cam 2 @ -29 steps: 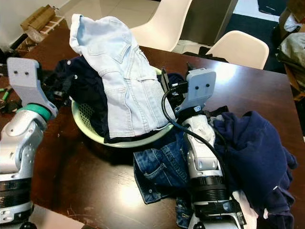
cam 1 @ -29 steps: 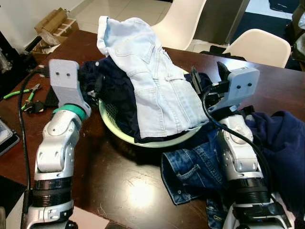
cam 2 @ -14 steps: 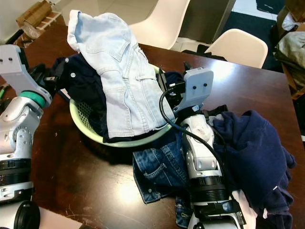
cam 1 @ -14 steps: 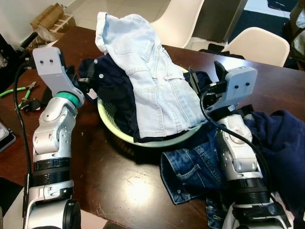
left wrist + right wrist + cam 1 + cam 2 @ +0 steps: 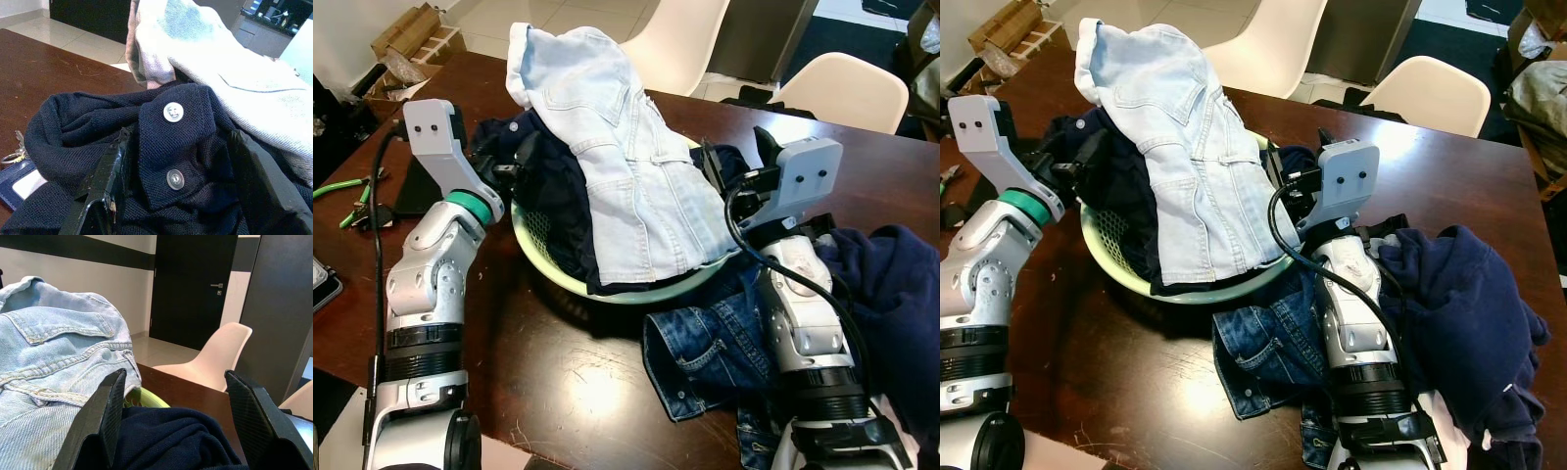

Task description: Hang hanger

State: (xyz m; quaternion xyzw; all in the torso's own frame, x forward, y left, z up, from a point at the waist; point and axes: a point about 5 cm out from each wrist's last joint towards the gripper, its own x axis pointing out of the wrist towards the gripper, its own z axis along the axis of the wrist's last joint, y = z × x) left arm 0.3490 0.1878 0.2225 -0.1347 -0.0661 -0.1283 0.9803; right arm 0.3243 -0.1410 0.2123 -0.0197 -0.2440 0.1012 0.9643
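A pale green plastic laundry basket (image 5: 636, 292) stands on the dark brown wooden table (image 5: 558, 362). It is heaped with a dark navy knit polo shirt (image 5: 543, 186) and a light blue denim jacket (image 5: 626, 157), which is draped over the top of the heap.

Compared with half a second ago, the left gripper (image 5: 514, 162) has swung in from beside the basket and now sits at the basket's left rim, pressed into the navy shirt. In the left wrist view its black fingers (image 5: 110, 181) are spread wide to either side of the shirt's placket and its two silver snap buttons (image 5: 172, 112), without closing on the cloth.

The right gripper (image 5: 739, 157) is where it was, raised just above the basket's right rim. Its fingers (image 5: 105, 416) are spread wide with nothing between them, and they point past the denim toward a cream plastic chair (image 5: 210, 357).

Crumpled blue jeans (image 5: 705, 357) lie on the table against the basket's near right side. A navy sweatshirt (image 5: 891, 294) lies farther right of them. Green-handled pliers (image 5: 342, 191) lie well to the left of the basket.

Where the hanger is cannot be told from these views.
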